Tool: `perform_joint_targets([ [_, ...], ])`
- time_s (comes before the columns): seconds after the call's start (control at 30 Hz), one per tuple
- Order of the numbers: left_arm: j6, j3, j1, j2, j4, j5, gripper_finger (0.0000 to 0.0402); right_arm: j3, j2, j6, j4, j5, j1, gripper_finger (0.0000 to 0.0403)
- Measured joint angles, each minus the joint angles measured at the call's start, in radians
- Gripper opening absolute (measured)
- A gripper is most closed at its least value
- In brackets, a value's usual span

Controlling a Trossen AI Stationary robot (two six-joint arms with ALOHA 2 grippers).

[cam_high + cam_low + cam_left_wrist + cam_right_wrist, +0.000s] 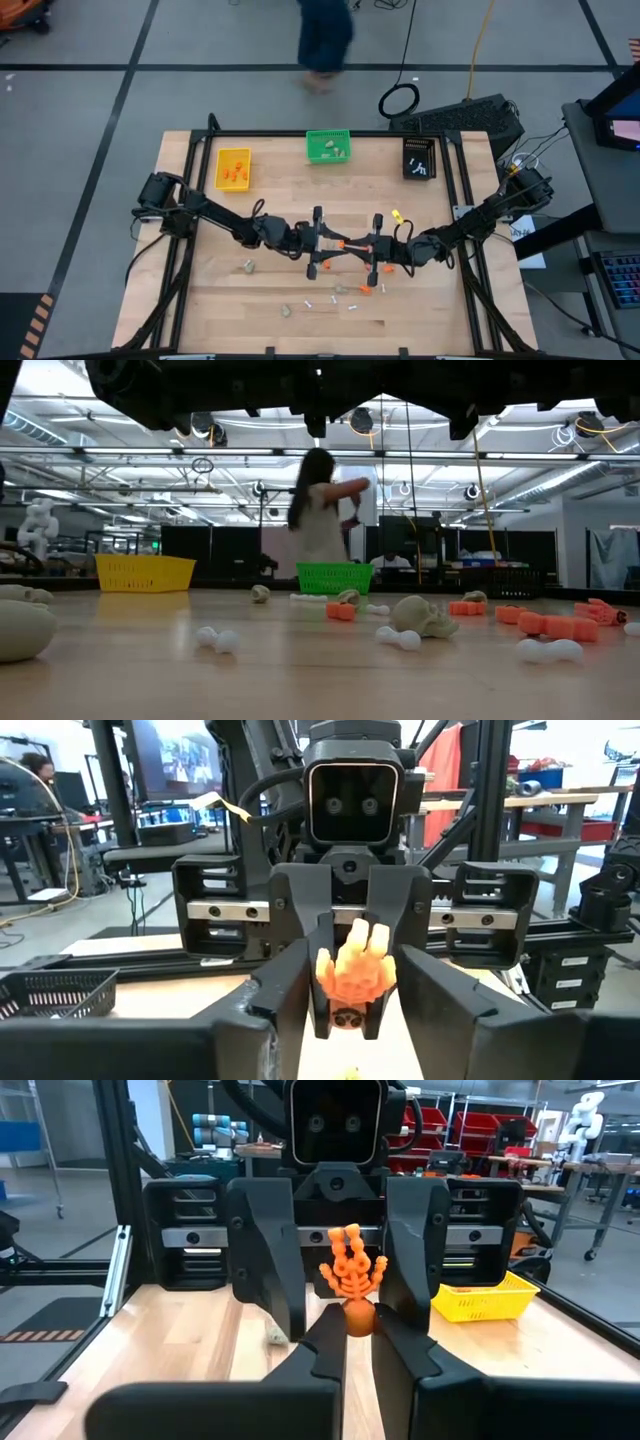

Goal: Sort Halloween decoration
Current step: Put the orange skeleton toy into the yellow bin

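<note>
The two arms meet over the middle of the desk (190,300), wrist to wrist, with a small orange hand-shaped piece (352,1275) between them. The right gripper (358,1325) is clamped on the round base of that piece, holding it up off the desk with its fingers pointing up. The left gripper (352,982) stands around the same piece; its fingers (285,985) sit either side of the orange palm with some gap showing, so I judge it partly closed and not yet gripping.

This looks like a hand-over, likely so the left arm can carry the piece to the yellow bin (233,168) near the far left corner, where other orange bits already lie. To do it well, the left gripper should close squarely on the palm or wrist of the piece rather than on the thin finger tips, which could flex or slip. The right gripper should let go only once the left one holds firmly; a release too soon would drop the piece. Both arms should hold steady during the exchange, then part straight back.

Other decorations lie scattered toward the near edge: beige lumps (248,266), white sticks (309,301) and more orange bits (365,290). The green bin (328,146) and black bin (419,158) sit along the far edge.
</note>
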Motion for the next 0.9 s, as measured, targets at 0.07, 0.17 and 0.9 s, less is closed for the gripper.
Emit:
perform_joint_targets([
  [0.07,0.000,0.000,0.000,0.000,0.000,-0.001,0.0142,0.000,0.000,0.000,-0.001,0.000,0.001,0.0012],
  [0.17,0.000,0.000,0.000,0.000,0.000,-0.001,0.0141,0.000,0.000,0.000,-0.001,0.000,0.002,0.0012],
  [0.9,-0.009,0.000,-0.003,-0.002,0.024,-0.002,0.0177,0.000,0.000,0.000,-0.002,0.006,0.002,0.0012],
])
